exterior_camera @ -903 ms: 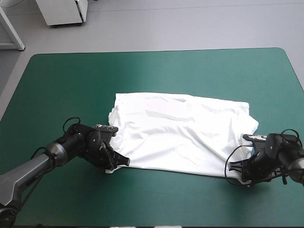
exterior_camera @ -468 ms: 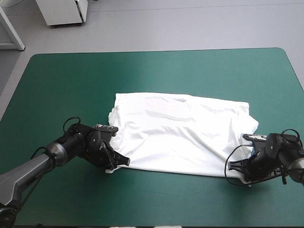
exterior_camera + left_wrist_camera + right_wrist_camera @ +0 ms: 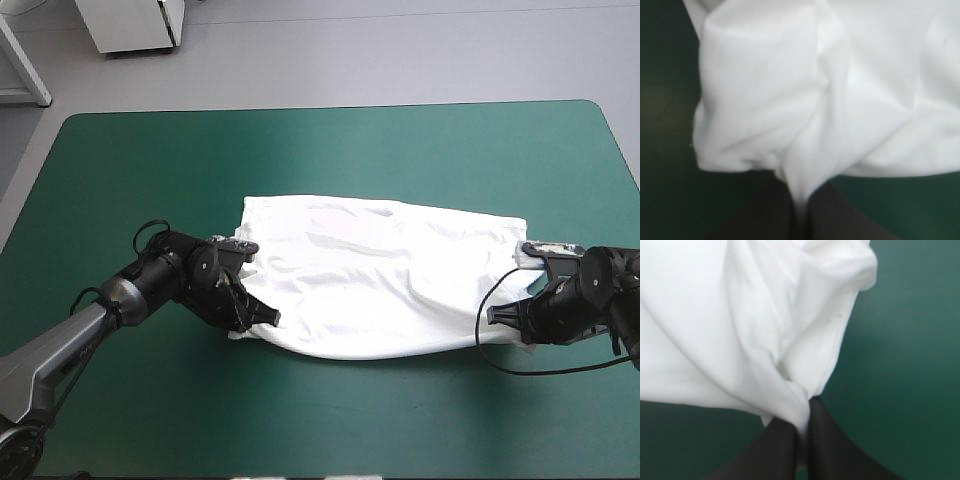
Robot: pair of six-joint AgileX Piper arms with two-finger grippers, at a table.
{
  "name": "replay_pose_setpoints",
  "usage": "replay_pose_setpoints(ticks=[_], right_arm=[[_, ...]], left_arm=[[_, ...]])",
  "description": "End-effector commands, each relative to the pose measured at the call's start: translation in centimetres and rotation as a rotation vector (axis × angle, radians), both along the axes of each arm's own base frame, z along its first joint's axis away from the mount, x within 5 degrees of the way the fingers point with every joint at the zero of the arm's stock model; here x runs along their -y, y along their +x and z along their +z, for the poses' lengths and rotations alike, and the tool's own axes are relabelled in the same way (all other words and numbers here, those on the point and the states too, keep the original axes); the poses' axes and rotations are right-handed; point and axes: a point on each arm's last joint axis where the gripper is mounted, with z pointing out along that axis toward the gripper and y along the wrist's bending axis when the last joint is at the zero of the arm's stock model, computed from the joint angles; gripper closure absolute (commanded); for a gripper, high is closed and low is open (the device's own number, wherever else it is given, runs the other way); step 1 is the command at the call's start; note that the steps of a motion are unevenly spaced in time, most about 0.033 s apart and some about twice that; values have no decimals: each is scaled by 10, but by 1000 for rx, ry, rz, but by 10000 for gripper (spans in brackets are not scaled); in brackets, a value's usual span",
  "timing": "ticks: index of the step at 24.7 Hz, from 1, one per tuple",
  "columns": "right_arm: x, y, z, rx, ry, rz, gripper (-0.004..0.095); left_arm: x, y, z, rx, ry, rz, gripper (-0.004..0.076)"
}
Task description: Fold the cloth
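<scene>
High view: left pincer (image 3: 262,318) and right pincer (image 3: 497,315) each grip a near corner of the T-shirt (image 3: 380,280) spanning between them. The first fold looks under way, so carry that hem forward evenly. Left wrist view: fingers all but closed, cloth pinched between. Right wrist view: likewise, cloth bunched just ahead.

Only obstacle on the cover (image 3: 300,150) is the T-shirt (image 3: 380,270). It's spread mid-table and fills the span between the left gripper (image 3: 264,318) and right gripper (image 3: 496,314), both pinched on its near corners. Bare teal-green runs from the T-shirt to the far edge, in a wide strip along the near edge, and left of the left arm. Tight on the right, where the arm sits close to the table edge.
</scene>
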Motion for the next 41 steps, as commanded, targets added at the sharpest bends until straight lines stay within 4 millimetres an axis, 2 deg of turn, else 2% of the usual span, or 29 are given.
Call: replay_pose_setpoints(ticks=[1,4,10,15,19,23,29,34,37,41], right_arm=[[1,5,36,132,-3,-3,925],[1,10,56,207,1,-14,925],[2,28,89,367,-1,-31,925],[2,53,92,392,-4,-30,925],[2,77,89,413,-1,-41,925],[2,113,85,425,-3,-43,925],[3,166,68,408,-15,-43,925],[2,197,34,328,-2,-50,925],[2,204,21,302,-1,-55,925],[2,210,12,301,-2,-57,925]], left_arm=[[5,7,45,129,-55,-29,746],[9,16,72,223,-82,-33,746],[8,33,112,439,-73,-45,746],[11,47,124,540,-62,-52,746],[19,67,119,564,-37,-61,746],[29,103,109,607,63,-81,746],[15,159,102,616,53,36,746],[22,181,80,593,62,23,746],[26,188,61,546,55,19,746],[29,193,47,523,57,16,746]])
